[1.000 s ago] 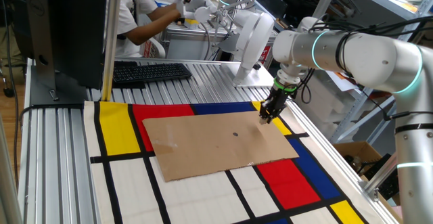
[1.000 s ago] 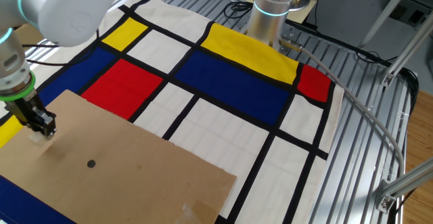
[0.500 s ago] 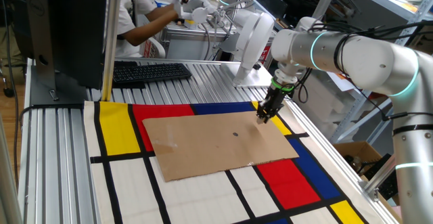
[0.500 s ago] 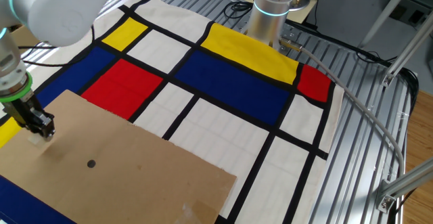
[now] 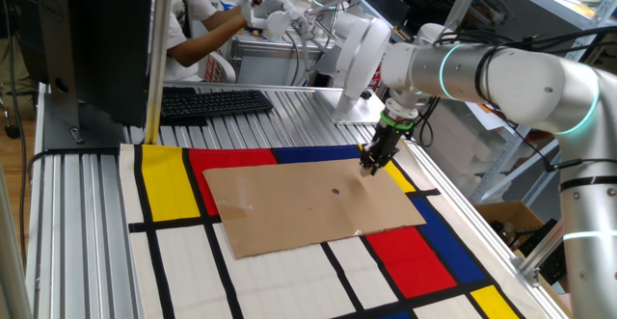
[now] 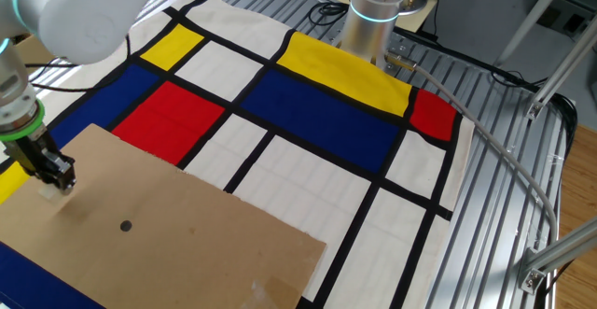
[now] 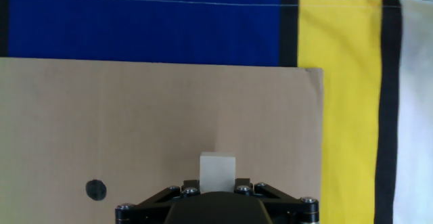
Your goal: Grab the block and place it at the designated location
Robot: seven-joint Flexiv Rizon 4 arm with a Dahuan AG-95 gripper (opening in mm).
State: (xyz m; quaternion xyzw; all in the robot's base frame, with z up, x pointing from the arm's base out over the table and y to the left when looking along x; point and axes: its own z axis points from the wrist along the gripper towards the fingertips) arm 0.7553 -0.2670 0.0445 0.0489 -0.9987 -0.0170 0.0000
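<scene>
claw (image 5: 369,168) clamped on block (image 7: 217,172), it seems | just above cardboard sheet (image 5: 308,203) near its corner | dark dot (image 7: 97,189) nearby | checkered cloth (image 6: 317,113) covers tabletop

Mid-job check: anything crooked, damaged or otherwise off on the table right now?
Nothing stands out. The cardboard sheet lies flat on the colored cloth, slightly skewed to its grid. The block sits squarely at the gripper, near the dark dot.
</scene>
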